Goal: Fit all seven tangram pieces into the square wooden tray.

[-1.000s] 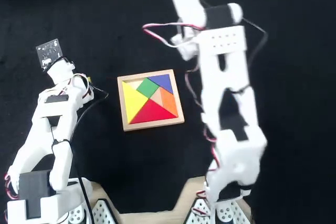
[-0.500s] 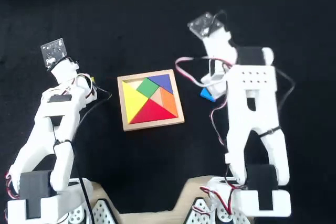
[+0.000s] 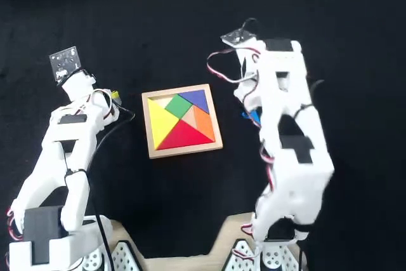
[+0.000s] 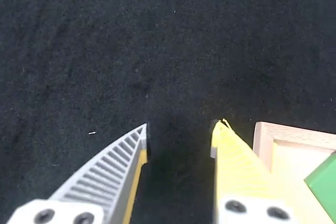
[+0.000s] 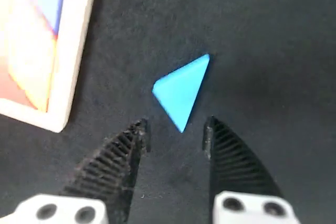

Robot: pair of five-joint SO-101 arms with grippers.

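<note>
**Right end effector** (image 5: 174,128): I read its 2 fingers as spread apart and holding nothing. The nearest corner of the light-blue triangle (image 5: 181,90) lies between the fingertips. The triangle lies flat on the black bench (image 5: 273,35), near the square wooden tray (image 5: 73,51) but apart from its rim.

**High view:** I find the same light-blue triangle (image 3: 253,117) partly under the right arm (image 3: 288,144), to one side of the tray (image 3: 185,149). Seated in the tray are:
- a yellow triangle (image 3: 158,122)
- a red triangle (image 3: 185,135)
- a green square (image 3: 180,106)
- a dark-blue triangle (image 3: 197,98)
- an orange parallelogram (image 3: 203,122)

I cannot tell whether the pale patches among them are pieces or bare wood.

**Left end effector** (image 4: 182,128): its 2 fingers are likewise parted and empty, over the black cloth. The yellow finger (image 4: 231,161) is just beside the tray's outer corner, on the side opposite the light-blue triangle.
</note>
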